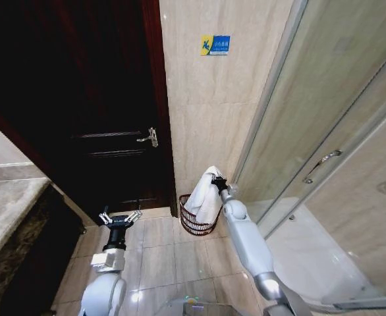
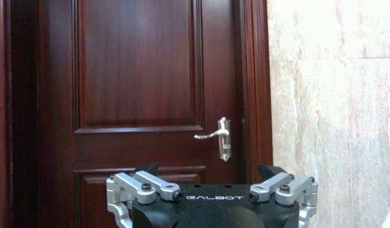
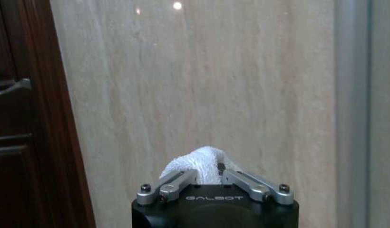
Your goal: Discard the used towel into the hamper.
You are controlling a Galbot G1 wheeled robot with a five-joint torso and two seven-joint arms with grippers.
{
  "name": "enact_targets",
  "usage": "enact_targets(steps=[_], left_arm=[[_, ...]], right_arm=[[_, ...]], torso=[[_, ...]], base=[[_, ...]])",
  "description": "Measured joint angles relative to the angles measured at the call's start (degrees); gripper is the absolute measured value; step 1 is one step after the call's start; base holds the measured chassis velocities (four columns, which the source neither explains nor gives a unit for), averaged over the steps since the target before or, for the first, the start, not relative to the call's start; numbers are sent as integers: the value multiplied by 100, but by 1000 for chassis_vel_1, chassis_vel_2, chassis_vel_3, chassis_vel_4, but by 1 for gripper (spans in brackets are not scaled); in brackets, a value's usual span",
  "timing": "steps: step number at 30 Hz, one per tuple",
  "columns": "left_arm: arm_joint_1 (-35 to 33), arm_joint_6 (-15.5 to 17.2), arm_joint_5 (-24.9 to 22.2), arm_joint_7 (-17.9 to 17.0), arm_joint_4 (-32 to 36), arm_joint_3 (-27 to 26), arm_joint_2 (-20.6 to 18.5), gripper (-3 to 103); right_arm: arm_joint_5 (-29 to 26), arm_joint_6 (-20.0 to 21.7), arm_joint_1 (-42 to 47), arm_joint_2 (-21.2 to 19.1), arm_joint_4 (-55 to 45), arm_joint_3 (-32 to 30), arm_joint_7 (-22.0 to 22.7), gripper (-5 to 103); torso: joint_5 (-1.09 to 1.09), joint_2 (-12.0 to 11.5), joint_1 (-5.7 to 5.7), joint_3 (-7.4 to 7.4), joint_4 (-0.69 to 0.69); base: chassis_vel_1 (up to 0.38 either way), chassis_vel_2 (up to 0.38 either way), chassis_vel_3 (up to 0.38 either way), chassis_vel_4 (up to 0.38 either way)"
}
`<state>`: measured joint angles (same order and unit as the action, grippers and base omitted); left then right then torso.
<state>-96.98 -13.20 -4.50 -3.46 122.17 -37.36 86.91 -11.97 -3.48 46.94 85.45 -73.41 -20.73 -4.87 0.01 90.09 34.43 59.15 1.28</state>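
In a tiled bathroom, the right tool (image 1: 217,180) grips the towel (image 1: 206,197) above the hamper (image 1: 194,222). Release remains. The left tool (image 1: 120,217) waits wide open near the door (image 1: 101,99).

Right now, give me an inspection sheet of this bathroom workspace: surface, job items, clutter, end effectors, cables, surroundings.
Surface: beige tiled floor, glossy.
Job's things: white terry towel hanging from the right end effector over the small round reddish-brown wire-weave hamper, which stands at the wall's foot.
Clutter: nothing seen.
End effectors: right end effector shut on the towel above the hamper; left end effector open, empty, low before the door.
Cables: nothing seen.
Surroundings: dark wooden door closed, silver lever handle; beige stone wall; glass shower enclosure on the robot's right; stone counter on its left.
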Motion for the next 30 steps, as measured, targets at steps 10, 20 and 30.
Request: enact_targets(steps=[10,20,30], left_arm=[[140,19,2,9,-178,69,58,100],[78,-10,33,109,-245,64,45,100],[12,-92,151,135,-327,69,111,100]], right_arm=[[106,-90,306,90,-64,-215,-18,3],[110,-88,268,86,-159,-195,-16,3],[14,-50,134,27,-341,-173,-32,3]], torso=[[0,0,0,0,1],[-1,-273,-129,-143,1],[0,-631,-295,-333,2]], base=[[0,0,0,0],[0,0,0,0],[0,0,0,0]])
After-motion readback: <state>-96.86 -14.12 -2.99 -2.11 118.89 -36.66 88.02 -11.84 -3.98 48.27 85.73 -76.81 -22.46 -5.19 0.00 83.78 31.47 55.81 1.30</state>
